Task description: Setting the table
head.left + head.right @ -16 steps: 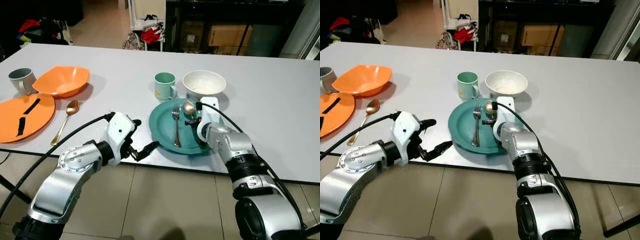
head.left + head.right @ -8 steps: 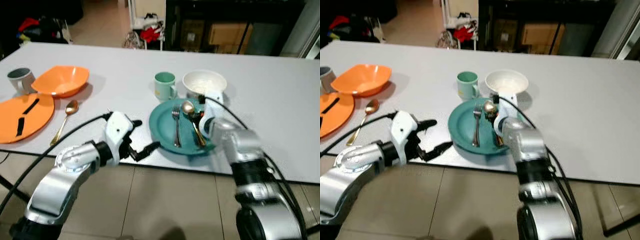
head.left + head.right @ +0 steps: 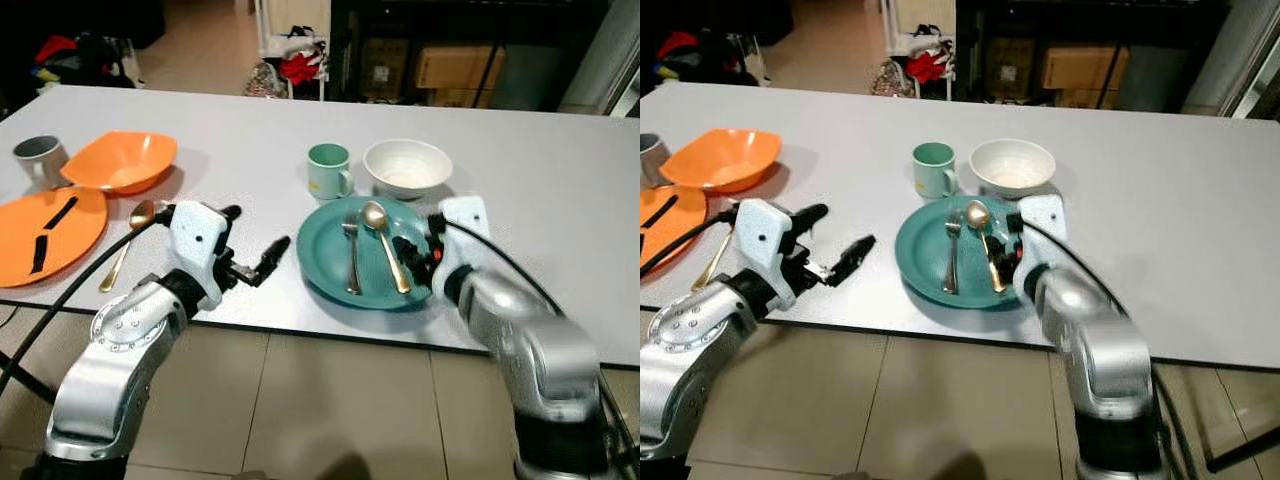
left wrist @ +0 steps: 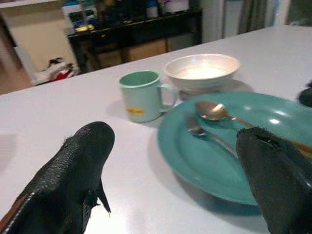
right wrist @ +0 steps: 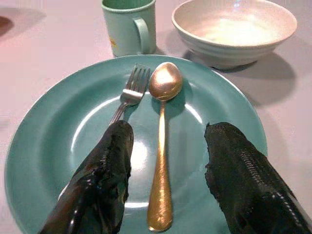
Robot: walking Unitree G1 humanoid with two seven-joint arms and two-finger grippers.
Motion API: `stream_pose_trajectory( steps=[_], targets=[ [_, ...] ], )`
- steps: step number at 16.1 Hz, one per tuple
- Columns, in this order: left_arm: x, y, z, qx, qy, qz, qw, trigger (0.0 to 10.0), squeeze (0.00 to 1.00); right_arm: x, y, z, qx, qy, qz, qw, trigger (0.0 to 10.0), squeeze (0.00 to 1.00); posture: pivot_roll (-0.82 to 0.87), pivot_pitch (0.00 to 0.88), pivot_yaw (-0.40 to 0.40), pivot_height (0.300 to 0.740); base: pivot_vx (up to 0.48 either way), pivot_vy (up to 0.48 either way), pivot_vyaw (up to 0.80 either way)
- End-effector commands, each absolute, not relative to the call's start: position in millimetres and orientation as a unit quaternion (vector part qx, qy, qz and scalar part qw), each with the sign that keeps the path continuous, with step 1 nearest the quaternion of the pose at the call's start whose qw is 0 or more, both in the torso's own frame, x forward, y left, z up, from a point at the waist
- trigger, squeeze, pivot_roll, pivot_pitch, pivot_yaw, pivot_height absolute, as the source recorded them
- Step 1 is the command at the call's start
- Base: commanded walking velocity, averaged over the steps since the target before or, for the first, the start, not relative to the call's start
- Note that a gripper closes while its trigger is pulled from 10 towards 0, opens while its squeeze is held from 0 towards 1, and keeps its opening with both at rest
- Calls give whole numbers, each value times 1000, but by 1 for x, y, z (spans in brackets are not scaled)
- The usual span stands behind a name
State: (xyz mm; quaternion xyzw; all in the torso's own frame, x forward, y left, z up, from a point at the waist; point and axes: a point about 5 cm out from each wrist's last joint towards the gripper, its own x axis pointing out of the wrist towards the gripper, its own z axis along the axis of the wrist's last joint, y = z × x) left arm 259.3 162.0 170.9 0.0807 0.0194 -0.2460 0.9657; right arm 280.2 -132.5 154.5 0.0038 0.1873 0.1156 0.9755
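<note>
A round, glossy teal plate sits near the front edge of the smooth pale grey table. On it lie a steel fork and a golden spoon side by side, apart (spoon bowl toward the far side). Just behind stand a mint-green mug and a white ceramic bowl. Off to the robot's left are an orange bowl, a flat orange plate, a grey mug and a second golden spoon.

The right gripper hovers low over the teal plate, rubbery black fingers parted on either side of the spoon's handle, holding nothing. The left gripper reaches over the table beside the plate, spread wide and empty.
</note>
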Motion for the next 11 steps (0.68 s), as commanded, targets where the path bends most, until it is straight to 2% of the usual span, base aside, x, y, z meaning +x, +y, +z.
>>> stream_pose_trajectory(
  steps=[1,2,5,6,7,8,9,11],
  targets=[
    [259,163,170,89,20,-235,968,10000,0,281,-133,158,-1,173,109,979,10000,365,99,0,25,740,0,0,0],
    [259,161,168,90,22,-228,969,10000,0,283,-136,159,-5,157,93,983,10000,0,112,0,17,740,0,0,0],
    [261,164,168,94,17,-203,974,10000,0,283,-137,169,-29,95,86,991,10000,0,107,0,15,740,0,0,0],
    [261,166,167,93,19,-195,976,10000,0,282,-137,171,-60,67,68,994,10000,0,102,0,20,740,0,0,0],
    [261,166,166,96,18,-187,978,10000,0,281,-151,174,-70,31,6,997,10000,0,103,0,20,740,0,0,0],
    [262,166,167,94,14,-174,980,10000,0,279,-165,180,-68,-10,-34,997,10000,0,102,0,19,740,0,-251,0],
    [262,166,167,94,14,-174,980,10000,0,279,-165,180,-68,-10,-34,997,10000,0,102,0,19,740,0,-251,0],
    [264,165,166,91,14,-167,982,10000,0,266,-177,199,-9,-79,-14,997,10000,0,90,0,29,740,0,-306,0]
  ],
)
